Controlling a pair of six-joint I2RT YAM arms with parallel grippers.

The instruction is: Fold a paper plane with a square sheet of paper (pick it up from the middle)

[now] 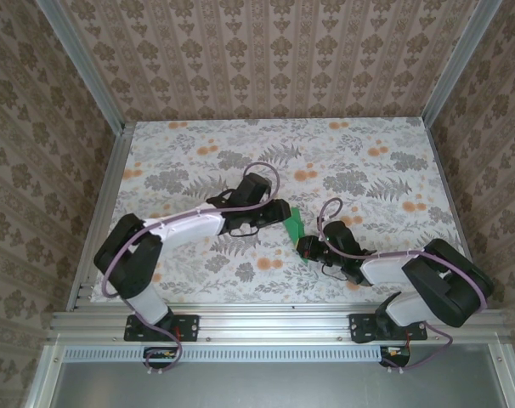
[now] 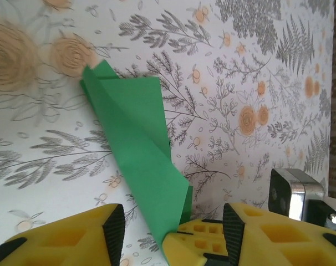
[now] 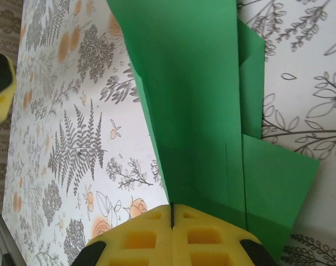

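The square sheet of paper (image 1: 296,224), bright green and folded into a narrow creased shape, stands off the table between my two grippers. My right gripper (image 3: 172,213) is shut on its lower edge, and the paper (image 3: 196,100) rises away from the yellow fingers. In the left wrist view the folded paper (image 2: 137,149) slants up to a pointed end at the upper left. My left gripper (image 2: 173,233) is open, its pads apart on either side of the paper's lower end and the right gripper's fingertips (image 2: 204,238). From above, the left gripper (image 1: 283,212) sits just left of the paper and the right gripper (image 1: 306,247) just below it.
A floral cloth (image 1: 368,170) covers the table, which has aluminium rails (image 1: 113,187) along its sides and papered walls behind. The right arm's wrist block (image 2: 293,191) lies close to the left gripper's right finger. There is free table at the back and left.
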